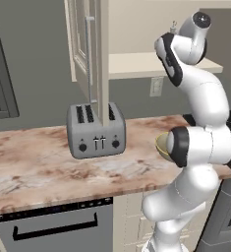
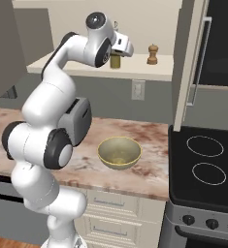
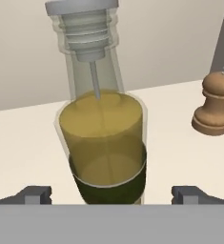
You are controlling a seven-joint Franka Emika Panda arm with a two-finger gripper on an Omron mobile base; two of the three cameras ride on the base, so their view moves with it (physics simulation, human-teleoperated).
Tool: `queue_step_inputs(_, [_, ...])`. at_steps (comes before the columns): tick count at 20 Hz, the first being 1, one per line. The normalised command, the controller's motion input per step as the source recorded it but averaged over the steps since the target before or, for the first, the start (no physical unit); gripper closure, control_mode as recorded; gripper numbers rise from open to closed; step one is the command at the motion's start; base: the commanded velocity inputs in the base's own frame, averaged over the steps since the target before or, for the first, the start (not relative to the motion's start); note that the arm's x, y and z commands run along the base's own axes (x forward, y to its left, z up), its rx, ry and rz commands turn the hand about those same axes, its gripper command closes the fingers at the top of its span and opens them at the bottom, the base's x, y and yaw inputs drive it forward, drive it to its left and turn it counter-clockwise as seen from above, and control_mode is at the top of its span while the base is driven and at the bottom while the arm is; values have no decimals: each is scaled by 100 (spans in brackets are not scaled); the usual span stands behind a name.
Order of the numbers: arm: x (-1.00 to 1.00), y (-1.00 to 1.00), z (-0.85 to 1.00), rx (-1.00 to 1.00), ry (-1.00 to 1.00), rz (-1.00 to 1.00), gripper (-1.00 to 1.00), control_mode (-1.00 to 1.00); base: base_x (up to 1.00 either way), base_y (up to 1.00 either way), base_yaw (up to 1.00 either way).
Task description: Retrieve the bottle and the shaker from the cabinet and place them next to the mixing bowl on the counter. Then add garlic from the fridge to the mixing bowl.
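a grey four-slot toaster point(image 1: 96, 130) stands well below the pincer and to its left, with two knobs and two levers on its front. a white wall outlet point(image 2: 138, 89) sits lower on the grey wall, just right of it. far below and to the right lies a black stovetop point(image 2: 205, 167) with two ring burners. a dishwasher point(image 1: 55, 224) with a dark handle sits lowest, to the left.

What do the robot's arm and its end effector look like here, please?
The arm is glossy white, built of rounded segments with dark grey bands and round caps at the joints. The end effector has two small, blocky dark grey fingertips. No cables or markings are visible.
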Motion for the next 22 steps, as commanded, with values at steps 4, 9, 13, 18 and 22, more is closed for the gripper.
queue_step_inputs(4, [9, 0, -1, 0, 3, 0, -100, -100, 0, 0, 0])
queue_step_inputs(9, [13, 0, -4, 0, 2, 0, -100, -100, 0, 0, 0])
queue_step_inputs(13, [11, 0, -4, 0, 1, 0, -100, -100, 0, 0, 0])
queue_step_inputs(18, [4, 0, -7, 0, 0, 0, -100, -100, 0, 0, 0])
queue_step_inputs(22, [0, 0, 0, 0, 0, 0, -100, -100, 0, 0, 0])
